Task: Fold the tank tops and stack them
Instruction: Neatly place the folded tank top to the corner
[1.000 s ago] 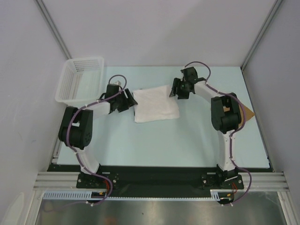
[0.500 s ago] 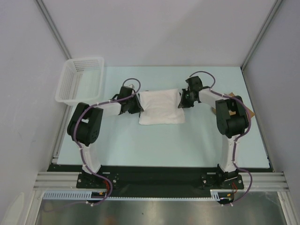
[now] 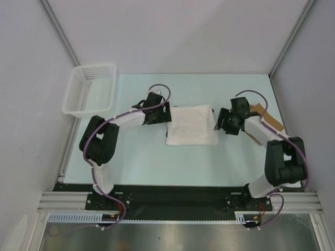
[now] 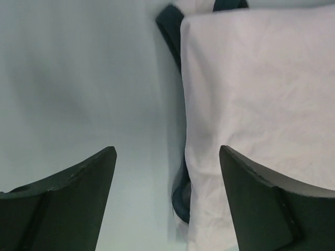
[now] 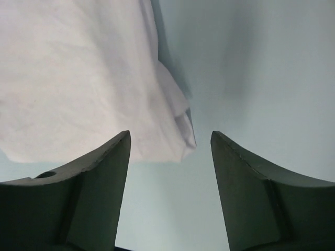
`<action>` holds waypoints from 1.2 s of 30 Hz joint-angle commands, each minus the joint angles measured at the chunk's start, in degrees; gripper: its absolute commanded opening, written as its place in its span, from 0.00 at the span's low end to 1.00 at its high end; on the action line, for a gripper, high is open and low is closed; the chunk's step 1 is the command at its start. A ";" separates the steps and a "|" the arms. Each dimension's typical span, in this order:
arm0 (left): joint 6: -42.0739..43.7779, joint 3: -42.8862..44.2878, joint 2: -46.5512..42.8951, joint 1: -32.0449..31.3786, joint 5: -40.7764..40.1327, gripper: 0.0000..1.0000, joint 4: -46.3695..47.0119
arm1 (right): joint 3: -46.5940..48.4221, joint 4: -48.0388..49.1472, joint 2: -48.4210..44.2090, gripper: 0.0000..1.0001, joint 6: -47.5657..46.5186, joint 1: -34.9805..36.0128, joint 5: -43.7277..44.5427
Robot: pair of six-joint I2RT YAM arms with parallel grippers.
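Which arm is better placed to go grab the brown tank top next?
Right, probably. The brown tank top lies at the table's right edge, partly under the right arm, close to the open right pincer. The left pincer sits on the far side of the folded white tank top.

White tank top (image 3: 192,125): lies flat near the middle of the table (image 3: 157,157), folded into a compact, roughly square pad of several layers, set slightly askew. Shows a plain white face, lightly creased, with no chest print in sight. Lets a strip of navy trim (image 4: 168,23) peek out from under its left edge. Splays a little at one layered corner (image 5: 180,123) on its right side.

Tan-brown tank top (image 3: 275,123): lies flat at the far right of the table, well apart from the white one, only partly in view.
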 commanded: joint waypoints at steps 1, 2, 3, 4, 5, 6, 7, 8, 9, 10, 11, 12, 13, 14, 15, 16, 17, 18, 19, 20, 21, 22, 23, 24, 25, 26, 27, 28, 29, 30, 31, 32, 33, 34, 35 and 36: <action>6.51 8.74 -4.93 -1.24 -5.31 0.86 -5.80 | -1.70 -2.50 -10.67 0.69 1.75 -1.58 7.47; 8.69 12.84 -3.71 -1.94 -4.07 0.86 -6.07 | -2.41 -3.03 -12.25 0.67 2.80 -3.07 9.31; 9.41 14.97 -2.48 -3.16 -2.49 0.86 -6.24 | -3.98 -3.47 -15.32 0.65 5.16 -4.82 9.85; 10.46 17.26 -1.25 -3.78 1.70 0.86 -6.16 | -4.78 -4.08 -16.74 0.60 6.05 -8.76 9.60; 10.73 22.07 0.07 -4.57 3.39 0.86 -6.42 | -5.66 -4.18 -18.49 0.58 6.84 -12.10 9.16; 10.74 24.55 3.48 -6.24 4.89 0.86 -6.51 | -6.71 -4.18 -21.64 0.57 7.46 -14.31 8.81; 10.48 26.84 4.99 -7.21 6.12 0.86 -5.73 | -8.37 -4.44 -23.68 0.58 8.42 -19.29 8.72; 10.30 30.51 6.83 -8.09 9.44 0.86 -4.67 | -9.26 -4.44 -25.44 0.59 8.52 -21.26 8.63; 10.04 32.12 9.90 -9.84 11.74 0.86 -3.10 | -9.88 -4.96 -28.85 0.61 8.78 -23.71 9.50; 9.69 33.35 11.75 -10.73 14.11 0.86 2.14 | -10.84 -5.23 -30.19 0.67 8.96 -25.91 10.12; 8.12 34.84 13.34 -11.52 18.31 0.86 5.67 | -11.29 -5.58 -31.24 0.77 9.31 -30.29 10.47; 6.71 35.55 17.44 -12.83 19.83 0.86 9.54 | -11.64 -5.85 -32.30 0.78 9.66 -32.42 10.30; 3.48 36.78 19.92 -13.45 21.06 0.86 15.75 | -12.95 -5.59 -33.35 0.78 10.01 -34.44 9.60; 1.70 41.84 22.56 -13.89 21.86 0.86 17.12 | -13.48 -5.15 -33.54 0.78 10.63 -38.46 8.46; 0.12 45.20 25.98 -14.77 23.87 0.86 17.74 | -14.27 -4.71 -33.63 0.78 11.07 -39.81 6.19; -3.20 48.45 31.40 -15.13 24.50 0.86 19.14 | -14.97 -3.23 -32.93 0.77 11.42 -41.04 5.73; -4.72 53.96 34.33 -15.56 24.94 0.85 20.29 | -16.03 -2.69 -32.40 0.77 12.64 -41.75 5.81; -5.95 56.63 36.71 -16.61 24.86 0.86 21.08 | -16.38 -1.90 -31.70 0.77 12.83 -42.97 4.42; -7.44 59.53 39.00 -17.06 24.51 0.86 21.09 | -16.82 0.19 -30.82 0.77 13.09 -43.42 3.45; -7.89 65.21 43.46 -17.50 24.24 0.86 20.74 | -17.09 1.26 -28.99 0.77 13.53 -43.95 2.48; -8.16 67.36 44.98 -18.28 23.28 0.86 20.30 | -17.79 2.75 -27.75 0.77 13.88 -44.74 -0.57; -8.77 68.51 46.21 -18.64 22.40 0.87 20.12 | -17.88 5.46 -26.61 0.77 14.14 -44.83 -1.56; -9.30 68.35 46.83 -18.91 21.70 0.89 20.38 | -17.71 6.36 -24.07 0.76 14.23 -44.83 -2.26; -9.74 67.47 46.75 -19.08 21.26 0.90 21.17 | -17.53 7.41 -22.92 0.76 13.97 -44.83 -3.75; -10.18 66.60 46.58 -19.17 20.12 0.91 22.92 | -17.27 9.08 -21.86 0.76 14.06 -44.83 -4.03; -10.09 65.98 46.49 -19.26 19.15 0.93 22.93 | -17.18 9.61 -20.63 0.76 14.32 -44.83 -4.03; -10.01 66.15 46.75 -19.43 18.27 0.95 22.67 | -17.01 10.58 -18.88 0.76 14.41 -44.83 -3.51; -9.92 66.32 47.01 -19.44 17.48 0.95 22.93 | -16.92 10.85 -17.99 0.76 14.85 -44.83 -3.15; -10.09 67.19 47.45 -19.44 17.04 0.96 22.85 | -16.92 11.11 -17.46 0.76 15.02 -44.83 -2.80; -10.27 67.72 48.24 -19.52 16.77 0.96 22.85 | -16.92 11.29 -17.11 0.76 15.11 -44.75 -2.19; -10.79 68.34 48.86 -19.61 16.51 0.96 22.85 | -17.09 11.90 -16.58 0.76 15.55 -44.57 -1.75; -11.06 69.39 49.21 -19.70 15.90 0.96 23.02 | -17.18 12.08 -16.32 0.75 15.55 -44.48 -1.22; -11.23 69.92 50.17 -20.05 15.72 0.96 23.28 | -17.18 12.34 -16.14 0.74 15.55 -44.31 -0.35; -11.50 70.45 50.70 -20.14 15.45 0.96 23.28 | -16.92 12.17 -15.62 0.73 15.64 -44.13 0.18; -11.59 71.32 51.06 -20.31 14.93 0.95 23.29 | -16.83 12.26 -15.35 0.72 15.55 -43.78 0.54; -11.59 71.51 51.49 -20.66 14.49 0.95 23.55 | -16.74 12.34 -15.09 0.72 15.64 -43.60 0.98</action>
